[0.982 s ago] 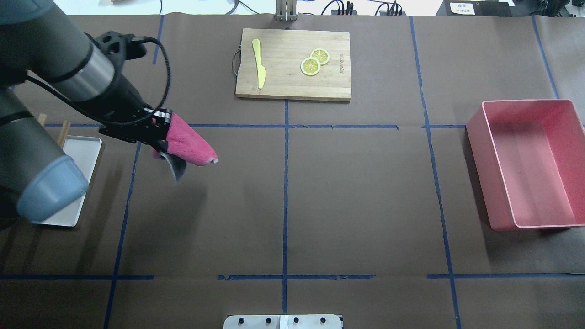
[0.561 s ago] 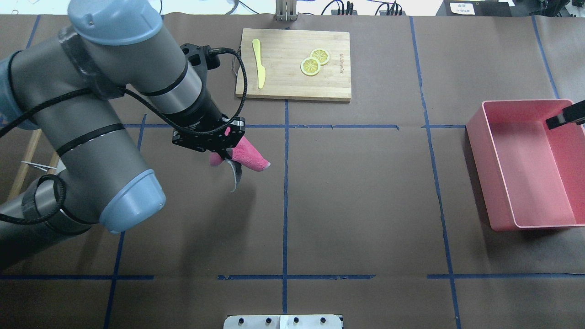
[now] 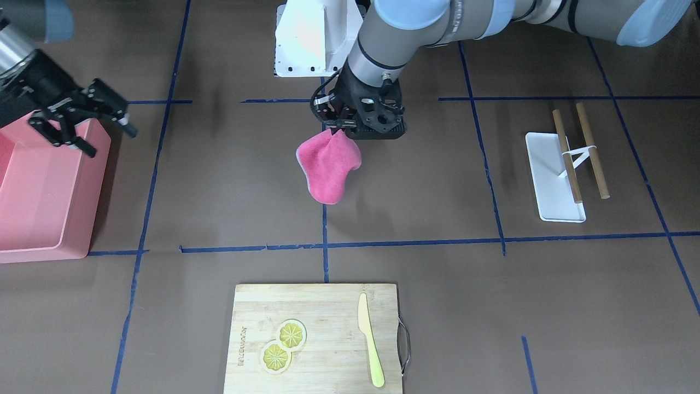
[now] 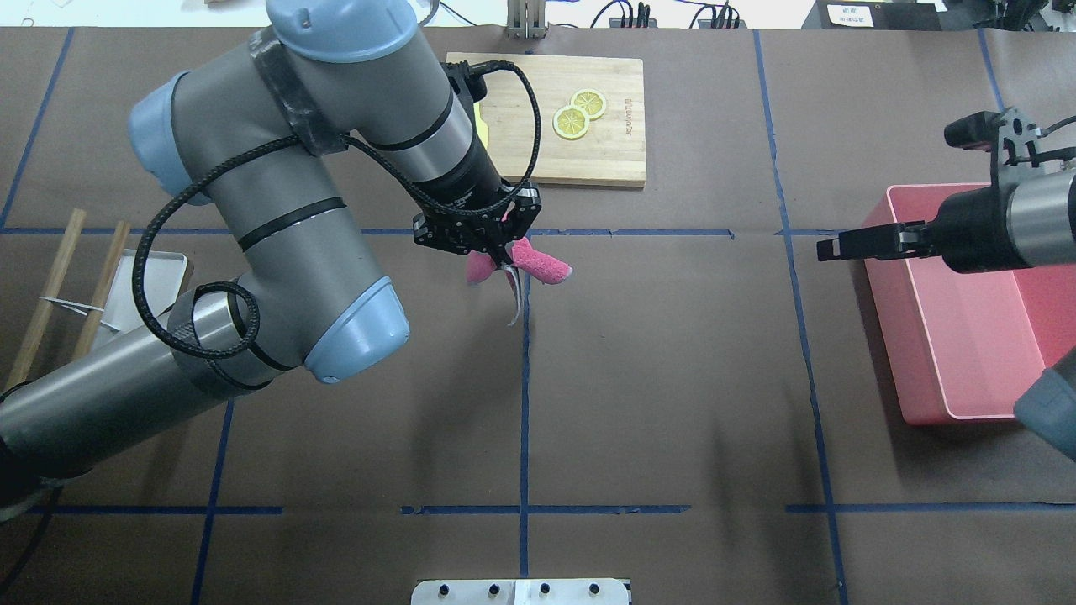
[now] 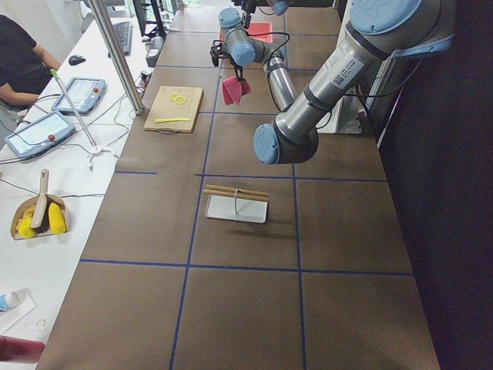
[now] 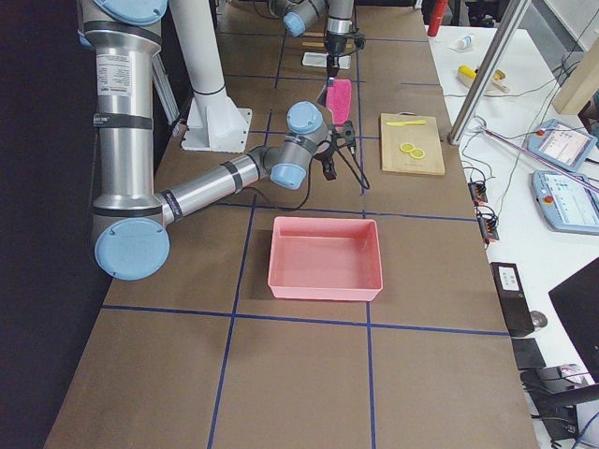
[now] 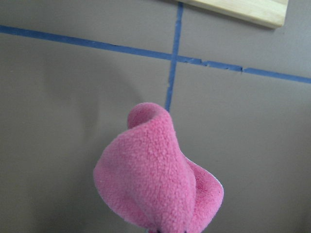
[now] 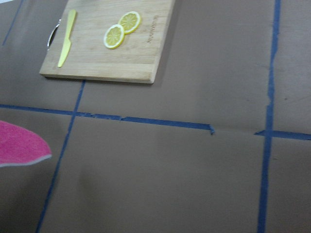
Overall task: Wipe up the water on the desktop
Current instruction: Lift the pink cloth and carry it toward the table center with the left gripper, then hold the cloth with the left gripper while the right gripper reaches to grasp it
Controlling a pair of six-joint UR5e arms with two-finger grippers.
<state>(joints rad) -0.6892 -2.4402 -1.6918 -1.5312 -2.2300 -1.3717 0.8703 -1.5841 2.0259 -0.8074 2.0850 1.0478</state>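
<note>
The desktop (image 4: 672, 378) is dark brown with blue tape lines; I see no water on it. My left gripper (image 4: 504, 252) is shut on a pink cloth (image 4: 545, 267) and holds it hanging above the central tape crossing, just in front of the cutting board. The cloth also shows in the front-facing view (image 3: 328, 169) and fills the left wrist view (image 7: 150, 179). My right gripper (image 4: 832, 245) is open and empty, hovering over the left rim of the pink bin; the front-facing view (image 3: 109, 139) shows its fingers spread.
A bamboo cutting board (image 4: 597, 151) with a yellow knife (image 3: 371, 345) and two lemon slices (image 4: 578, 113) lies at the far middle. An empty pink bin (image 4: 967, 336) stands at the right. A white tray (image 3: 552, 175) with two wooden rods sits at the left.
My left arm has swung right, carrying the pink cloth from beside the white tray to the central tape crossing. My right arm has come into view over the bin.
</note>
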